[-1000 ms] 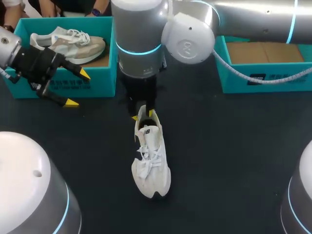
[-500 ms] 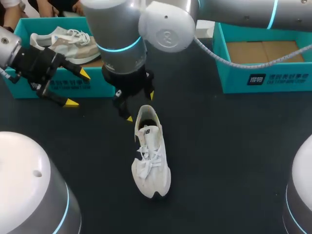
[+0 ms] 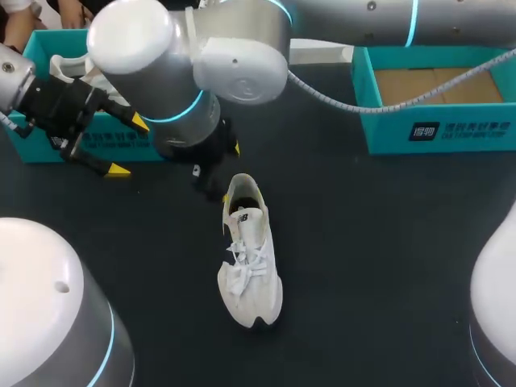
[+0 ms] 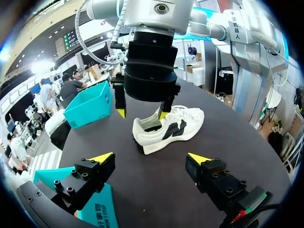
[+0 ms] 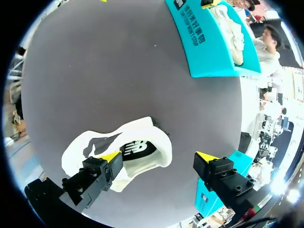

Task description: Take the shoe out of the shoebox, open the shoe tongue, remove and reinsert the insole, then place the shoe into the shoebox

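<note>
White shoe (image 3: 250, 258) on table (image 3: 387, 266); second shoe (image 5: 232, 28) boxed; two shoeboxes (image 3: 439, 133)

Your right arm (image 3: 363, 20) comes in from 2 o'clock and reaches past the middle. Its wrist (image 3: 173, 97) sits near 11 o'clock, with the right gripper (image 3: 216, 161) pointing down, jaws spread wide. Your left arm (image 3: 10, 76) enters at 10 o'clock, its left gripper (image 3: 129, 146) aimed toward 4 o'clock, jaws likewise apart.

We see a table (image 3: 387, 266) with a plain black, matte top spreading across most of the head view, and the light falls on it evenly, leaving only soft, faint shadows.
</note>
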{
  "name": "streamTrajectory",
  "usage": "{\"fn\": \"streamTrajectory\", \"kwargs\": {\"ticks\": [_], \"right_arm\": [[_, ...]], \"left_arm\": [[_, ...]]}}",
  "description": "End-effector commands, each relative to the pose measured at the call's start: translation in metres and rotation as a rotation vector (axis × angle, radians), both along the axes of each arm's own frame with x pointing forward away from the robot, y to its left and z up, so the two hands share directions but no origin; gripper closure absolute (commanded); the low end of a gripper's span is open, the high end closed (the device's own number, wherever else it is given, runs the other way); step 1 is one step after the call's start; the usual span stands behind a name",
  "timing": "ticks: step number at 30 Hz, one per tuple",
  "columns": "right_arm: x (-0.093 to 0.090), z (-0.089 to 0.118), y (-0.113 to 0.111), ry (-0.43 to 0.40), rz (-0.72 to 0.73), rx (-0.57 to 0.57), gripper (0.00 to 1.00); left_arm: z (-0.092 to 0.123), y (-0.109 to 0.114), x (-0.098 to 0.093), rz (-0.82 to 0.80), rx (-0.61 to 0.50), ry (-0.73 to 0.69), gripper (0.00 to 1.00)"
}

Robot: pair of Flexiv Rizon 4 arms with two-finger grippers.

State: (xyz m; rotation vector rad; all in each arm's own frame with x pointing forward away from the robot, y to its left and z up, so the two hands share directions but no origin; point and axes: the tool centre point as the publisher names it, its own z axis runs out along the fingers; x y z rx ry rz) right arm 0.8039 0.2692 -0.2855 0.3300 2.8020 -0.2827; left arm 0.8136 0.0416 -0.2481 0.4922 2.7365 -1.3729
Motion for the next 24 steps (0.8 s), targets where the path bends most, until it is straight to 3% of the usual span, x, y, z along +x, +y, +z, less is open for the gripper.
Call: {"fn": "streamTrajectory", "kwargs": {"ticks": [1,3,7,9,24], "right_arm": [[0.012,-0.014,-0.009,0.012,0.065,0.012,0.00],[0.016,-0.021,-0.014,0.021,0.086,-0.004,0.00],[0.021,-0.036,-0.022,0.025,0.112,0.021,0.47],[0.022,-0.043,-0.025,0.040,0.128,0.033,0.53],[0.029,-0.074,-0.026,0.089,0.200,0.046,0.55]], "left_arm": [[0.000,0.000,-0.001,0.000,0.003,0.000,0.00],[0.000,0.000,-0.001,0.000,0.003,0.000,0.00],[0.000,0.000,-0.001,0.000,0.003,0.000,0.00],[0.000,0.000,-0.001,0.000,0.003,0.000,0.00],[0.000,0.000,-0.001,0.000,0.003,0.000,0.00]]}}
